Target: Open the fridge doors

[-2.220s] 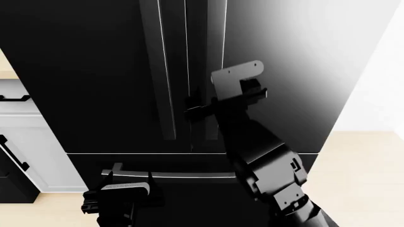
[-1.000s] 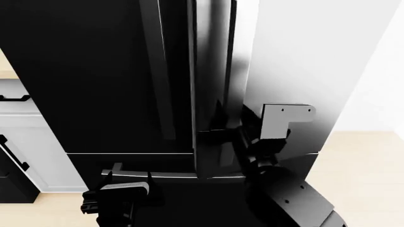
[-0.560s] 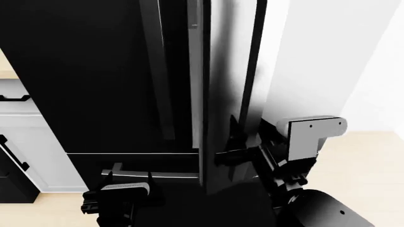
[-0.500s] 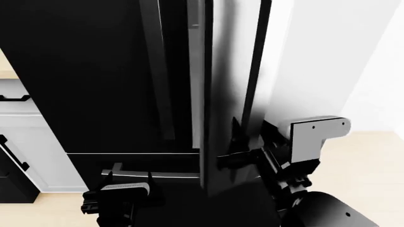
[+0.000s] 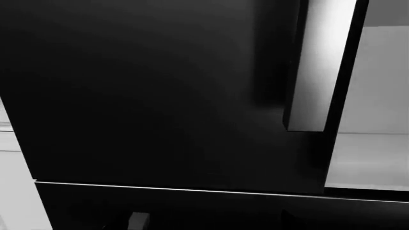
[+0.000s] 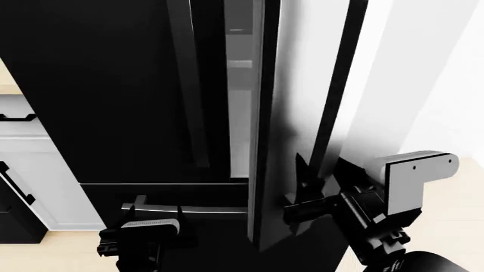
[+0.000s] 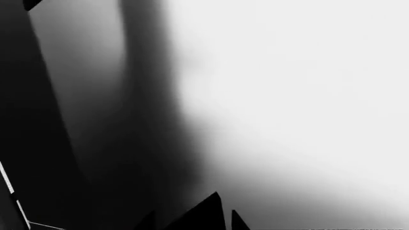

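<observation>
The left fridge door is closed, its long vertical handle untouched; the left wrist view shows the same door and handle. The right fridge door stands partly open, and the pale interior shows in the gap. My right gripper is shut on the lower end of that door's dark handle. In the right wrist view only its dark fingertips show, close together against the door's face. My left gripper hangs low and open, holding nothing.
The wide black freezer drawer with its horizontal bar handle lies just beyond my left gripper. White cabinets with black handles stand at the left. A white wall and light wood floor are at the right.
The right door has swung further open toward me, widening the gap onto the interior. My right gripper has moved right and down with its handle. The left arm has not moved.
</observation>
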Motion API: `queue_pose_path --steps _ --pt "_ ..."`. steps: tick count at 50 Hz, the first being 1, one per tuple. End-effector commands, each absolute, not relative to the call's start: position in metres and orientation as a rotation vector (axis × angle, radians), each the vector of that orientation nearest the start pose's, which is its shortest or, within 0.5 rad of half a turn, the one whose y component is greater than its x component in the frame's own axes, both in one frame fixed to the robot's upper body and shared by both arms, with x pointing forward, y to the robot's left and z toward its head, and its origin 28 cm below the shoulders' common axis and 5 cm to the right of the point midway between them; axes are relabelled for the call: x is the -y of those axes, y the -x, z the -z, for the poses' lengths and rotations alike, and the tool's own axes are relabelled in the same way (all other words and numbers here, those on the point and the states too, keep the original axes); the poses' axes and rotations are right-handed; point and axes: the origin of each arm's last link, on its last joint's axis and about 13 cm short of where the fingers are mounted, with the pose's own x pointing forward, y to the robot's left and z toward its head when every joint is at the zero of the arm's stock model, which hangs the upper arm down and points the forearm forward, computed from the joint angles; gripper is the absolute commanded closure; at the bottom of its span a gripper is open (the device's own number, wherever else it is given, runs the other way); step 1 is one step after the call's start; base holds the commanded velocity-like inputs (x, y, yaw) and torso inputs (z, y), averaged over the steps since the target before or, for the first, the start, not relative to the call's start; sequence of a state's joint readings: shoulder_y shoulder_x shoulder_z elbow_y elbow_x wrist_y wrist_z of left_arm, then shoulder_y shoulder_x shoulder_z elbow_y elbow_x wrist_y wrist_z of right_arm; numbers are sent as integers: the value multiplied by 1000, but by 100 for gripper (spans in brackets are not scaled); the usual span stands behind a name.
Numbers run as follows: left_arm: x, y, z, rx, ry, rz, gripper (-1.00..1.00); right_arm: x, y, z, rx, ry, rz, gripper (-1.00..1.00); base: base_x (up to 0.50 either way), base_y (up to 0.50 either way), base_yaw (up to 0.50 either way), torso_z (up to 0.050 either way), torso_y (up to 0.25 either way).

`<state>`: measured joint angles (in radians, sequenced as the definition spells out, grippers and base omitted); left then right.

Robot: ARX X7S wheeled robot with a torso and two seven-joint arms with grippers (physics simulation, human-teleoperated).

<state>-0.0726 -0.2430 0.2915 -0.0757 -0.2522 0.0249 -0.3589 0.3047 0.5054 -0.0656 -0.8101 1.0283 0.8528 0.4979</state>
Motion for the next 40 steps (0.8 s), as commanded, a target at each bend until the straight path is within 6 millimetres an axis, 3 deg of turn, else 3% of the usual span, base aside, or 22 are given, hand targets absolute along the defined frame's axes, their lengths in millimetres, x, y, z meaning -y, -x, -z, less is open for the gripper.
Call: queue_pose_path --steps 1,3,4,8,26,40 --pt "-209 -217 -9 -34 0 -71 -100 114 -178 -179 41 -54 -296 100 -11 0 -3 0 10" --pt "-209 -217 -9 -33 -1 -71 -100 114 -179 -179 51 -27 -267 100 0 0 0 0 0" --pt "-209 -217 -9 -33 0 -71 -100 114 -181 -177 45 -29 -275 -100 0 0 -3 0 0" --pt "-209 -217 -8 -34 1 -71 -100 113 -181 -175 20 109 -286 -100 0 0 0 0 0" --pt "-209 -218 -8 -36 -1 -71 -100 127 -163 -189 210 -4 -227 -100 0 0 0 0 0" --pt "-208 -218 -8 -35 0 -71 -100 126 -156 -196 339 -36 -296 -100 0 0 0 0 0"
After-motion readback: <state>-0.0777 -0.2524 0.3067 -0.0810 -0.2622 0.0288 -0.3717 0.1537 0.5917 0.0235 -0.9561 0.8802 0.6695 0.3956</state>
